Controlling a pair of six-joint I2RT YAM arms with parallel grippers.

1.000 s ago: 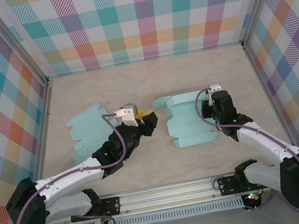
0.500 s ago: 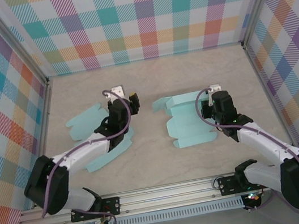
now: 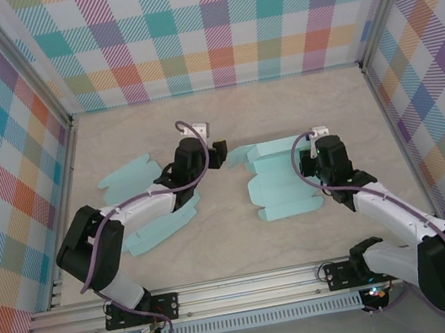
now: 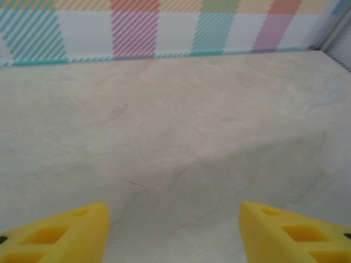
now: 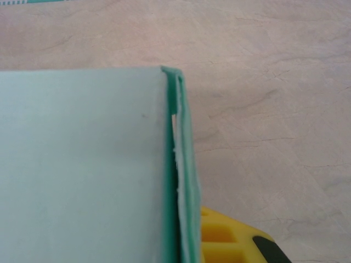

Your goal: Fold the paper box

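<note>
The paper box (image 3: 281,184) is a light teal cut-out lying partly folded right of the table's middle, with its back wall raised. My right gripper (image 3: 318,159) sits at its right edge, shut on a doubled-over side wall (image 5: 184,164). One yellow finger (image 5: 230,244) shows beside that wall; the other is hidden behind the paper. My left gripper (image 3: 217,152) hovers left of the box, apart from it. In the left wrist view the left gripper (image 4: 174,233) is open, its yellow fingertips (image 4: 77,230) wide apart over bare table.
A second flat teal cut-out (image 3: 140,210) lies on the left under my left arm. Plaid walls (image 3: 207,24) close in the back and both sides. Bare table (image 3: 222,115) stretches behind both sheets.
My left arm has swung away from the middle toward the back, then right, so its gripper now sits level with the box's back-left corner. The right arm and the box have not moved.
</note>
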